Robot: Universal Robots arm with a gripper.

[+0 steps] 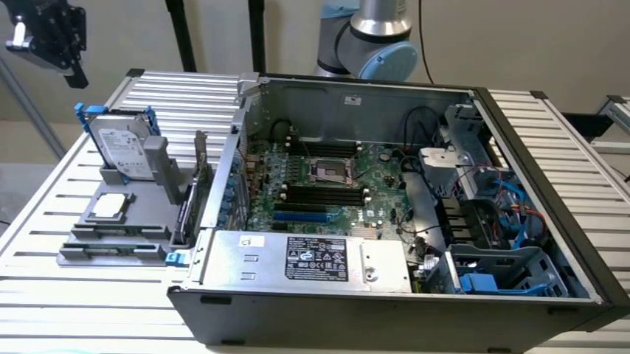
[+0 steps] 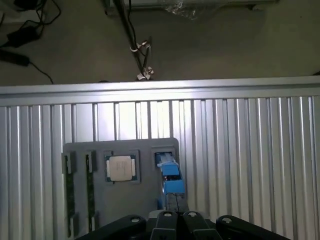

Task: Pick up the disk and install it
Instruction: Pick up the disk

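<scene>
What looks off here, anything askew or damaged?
Nothing stands out. The disk stands on edge in its slot on the grey tray, the chip lies flat in its recess, the computer case lies open. The gripper hangs shut above the tray, holding nothing.

Open air surrounds the black gripper (image 2: 177, 217), which hangs well above the slatted aluminium tabletop (image 1: 49, 193). Below, the blue-railed silver hard disk (image 1: 123, 151) stands upright in a grey plastic holder tray (image 1: 147, 223), its top edge unobstructed. Inside the open black computer case (image 1: 394, 317), blue cables (image 1: 517, 214) crowd the grey drive bay (image 1: 512, 267) beside a large silver power-supply box (image 1: 305, 258).
</scene>
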